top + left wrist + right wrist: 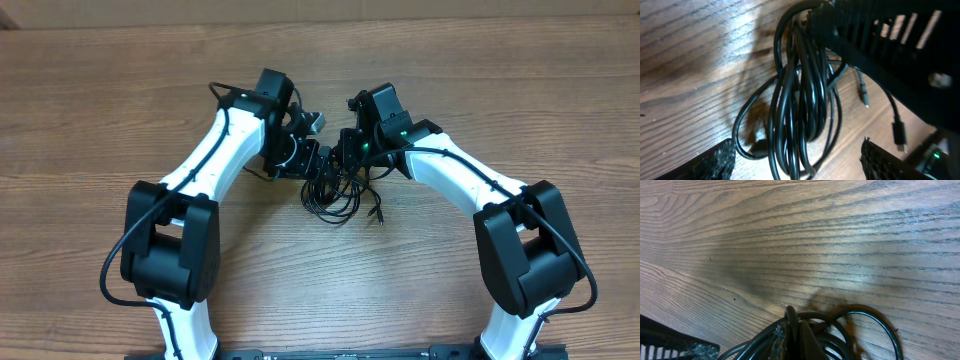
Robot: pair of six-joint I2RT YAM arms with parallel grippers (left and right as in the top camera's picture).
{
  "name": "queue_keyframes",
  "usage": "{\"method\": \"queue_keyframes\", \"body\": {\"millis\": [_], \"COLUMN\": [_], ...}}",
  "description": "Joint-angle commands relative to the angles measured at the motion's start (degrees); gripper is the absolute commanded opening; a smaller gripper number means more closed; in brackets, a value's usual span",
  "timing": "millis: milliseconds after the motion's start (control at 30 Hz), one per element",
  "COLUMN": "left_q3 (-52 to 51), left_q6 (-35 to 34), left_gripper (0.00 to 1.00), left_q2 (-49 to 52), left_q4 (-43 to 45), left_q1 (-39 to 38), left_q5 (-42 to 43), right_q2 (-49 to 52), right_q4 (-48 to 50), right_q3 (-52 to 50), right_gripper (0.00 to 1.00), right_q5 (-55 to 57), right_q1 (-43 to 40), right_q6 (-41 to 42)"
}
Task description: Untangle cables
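Right gripper [348, 158] is clenching its jaws on the cables [335, 195]. Left gripper [801, 161] is holding its jaws released astride the loops.

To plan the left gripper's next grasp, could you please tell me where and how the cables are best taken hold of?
Probably the bunched loops between the left gripper's open fingers, taken from above with fingers closing across them. They hang bunched together between those fingers, and the right gripper pinches the cables at one end.
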Motion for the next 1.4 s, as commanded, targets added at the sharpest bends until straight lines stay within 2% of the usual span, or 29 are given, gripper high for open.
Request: {"method": "queue_keyframes", "body": {"millis": [0,100,133,300,567,600,1033,1133,1367], "left_q3": [-1.11,-2.8,-3.58,-6.43,-7.63,-7.63,-7.65,-7.65,-7.65], "left_q6": [-5.62,-6.56,-6.69,-7.78,-8.02,-8.04,-8.0,-7.78,-7.54], "left_gripper": [0.78,0.58,0.54,0.51,0.07,0.04,0.04,0.04,0.04], "left_q2": [-1.51,-1.51,-1.51,-1.51,-1.51,-1.51,-1.51,-1.51,-1.51], "left_q4": [1.31,3.48,4.26,6.71,7.04,7.02,5.66,5.05,4.92], "left_q1": [-1.64,-2.29,-2.32,-2.16,-1.42,-1.25,-0.44,-0.44,-0.44], "left_q5": [-7.39,-8.81,-8.81,-9.62,-13.35,-13.77,-20.46,-22.36,-22.75], "right_q2": [0.15,0.13,0.13,0.13,0.15,0.13,0.11,0.04,0.02], "right_q4": [0.15,0.15,0.11,-0.28,-1.38,-1.68,-6.12,-10.45,-25.0], "right_q3": [-1.01,-1.01,-1.01,-1.01,-1.01,-1.01,-0.02,2.86,14.23], "right_gripper": [0.04,0.04,0.04,0.04,0.04,0.04,0.04,0.04,0.04], "right_q5": [0.59,0.59,0.59,0.59,0.59,0.63,-1.36,-3.58,-10.75], "right_q1": [-0.09,-0.09,-0.09,-0.09,-0.11,-0.11,-1.62,-3.19,-8.37], "right_q6": [0.02,0.02,0.02,0.02,-0.22,-0.26,-0.59,-0.87,-8.17]}}
